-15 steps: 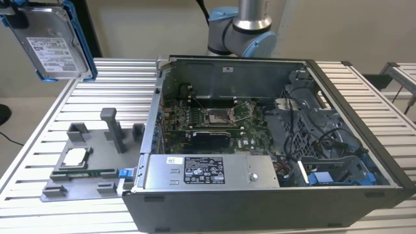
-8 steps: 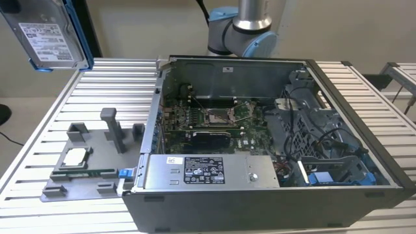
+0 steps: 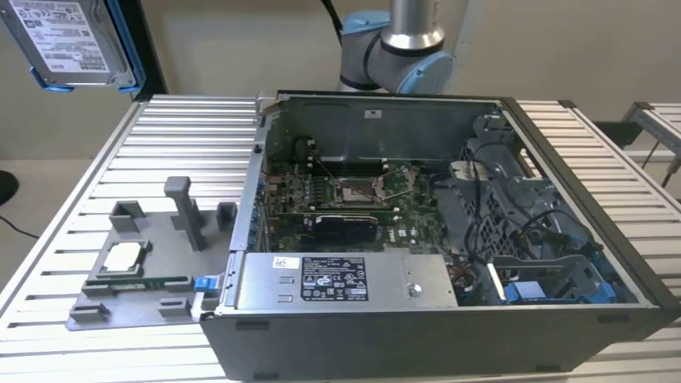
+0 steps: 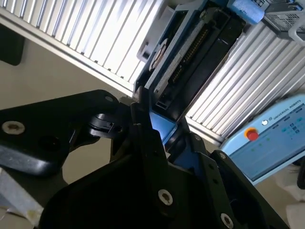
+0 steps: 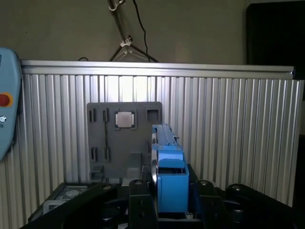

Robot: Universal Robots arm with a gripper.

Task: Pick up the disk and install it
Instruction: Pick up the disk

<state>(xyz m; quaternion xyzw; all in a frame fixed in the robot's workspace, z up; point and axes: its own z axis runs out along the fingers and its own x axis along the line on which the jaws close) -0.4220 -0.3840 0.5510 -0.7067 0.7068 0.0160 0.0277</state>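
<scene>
Clearly, disk (image 3: 75, 40) off table, held in air: in exterior view, at 10 o'clock from open computer case (image 3: 426, 231). Claw (image 5: 170, 198) clamped on disk's blue rail, fingers (image 5: 139, 200) either side. Grey tray (image 3: 149, 287) on slatted table (image 3: 181, 144), at 9 o'clock from case, small chip (image 3: 120, 257) in it.

Black computer case (image 3: 426, 339) lies open upward. Black cables (image 3: 535, 222) cross its drive bay (image 3: 543, 275) at the exterior view's right; a grey metal power-supply box (image 3: 340, 279) fills the front. Grey plastic fixture tray (image 3: 159, 279) raises upright posts (image 3: 190, 211). Silver-grey, blue-railed disk (image 3: 75, 40), in the jaws, hangs clear of all.
</scene>
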